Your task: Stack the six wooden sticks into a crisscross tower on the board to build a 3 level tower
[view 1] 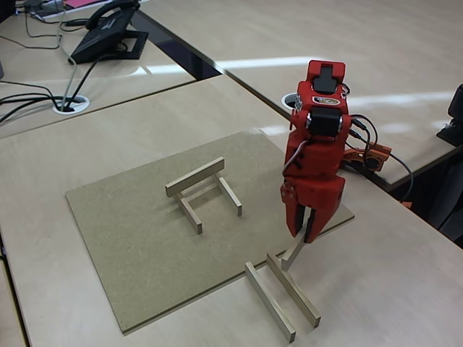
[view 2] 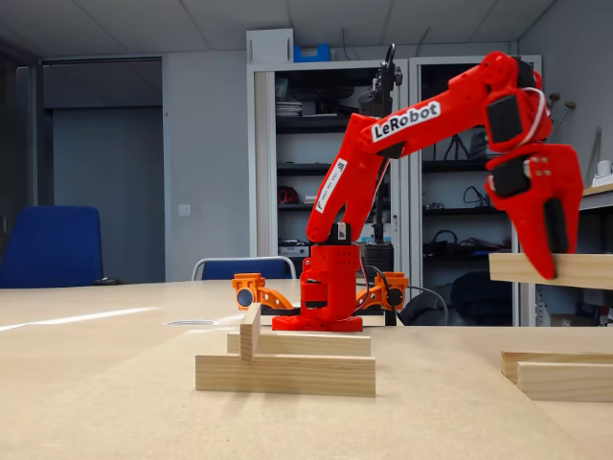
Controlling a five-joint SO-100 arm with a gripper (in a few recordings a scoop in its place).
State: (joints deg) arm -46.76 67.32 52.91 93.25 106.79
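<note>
On the brown board two pale sticks lie parallel. A third stick rests across their far ends. In the low fixed view this partial tower stands left of centre. My red gripper hangs off the board's right corner, shut on a fourth stick. That stick is level and clear of the desk, pinched in the gripper. Two more sticks lie side by side on the desk just below it, also seen as sticks at the right.
The arm's base stands behind the board, with orange parts and cables beside it. A desk phone and a cable grommet sit on the far-left desk. A dark gap separates the desks.
</note>
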